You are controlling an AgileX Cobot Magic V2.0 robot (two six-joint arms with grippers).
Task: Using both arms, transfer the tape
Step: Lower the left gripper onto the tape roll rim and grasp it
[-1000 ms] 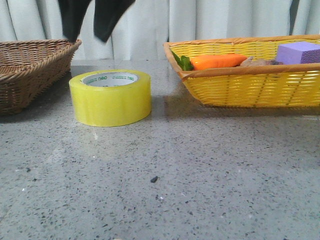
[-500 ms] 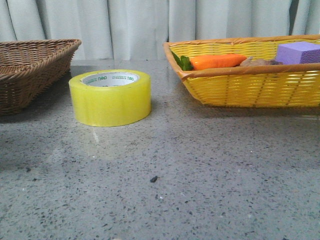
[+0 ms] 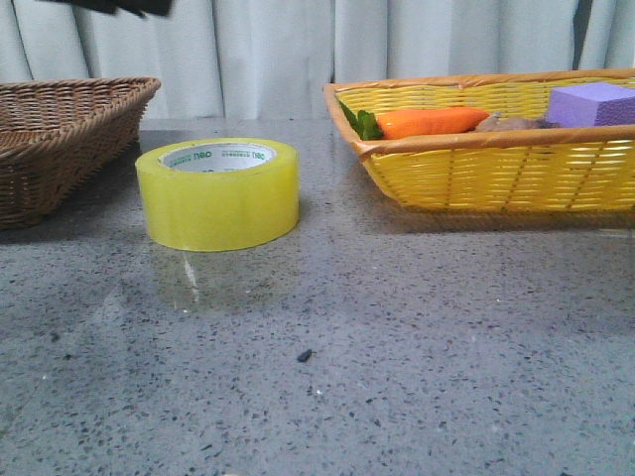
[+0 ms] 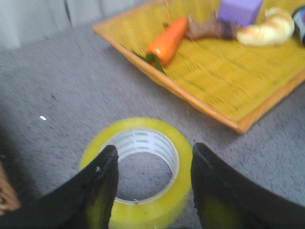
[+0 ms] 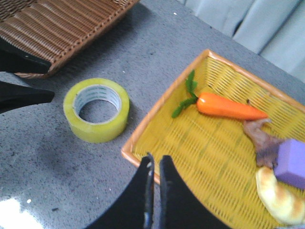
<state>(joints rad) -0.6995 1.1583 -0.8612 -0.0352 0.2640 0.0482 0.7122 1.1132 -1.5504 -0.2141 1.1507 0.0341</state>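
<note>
Between two baskets [image 3: 60, 139], tape [image 3: 218, 193]

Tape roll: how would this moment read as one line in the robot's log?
tape: on table between baskets, unheld | left gripper: open above tape | right gripper: shut, empty, over yellow basket
</note>
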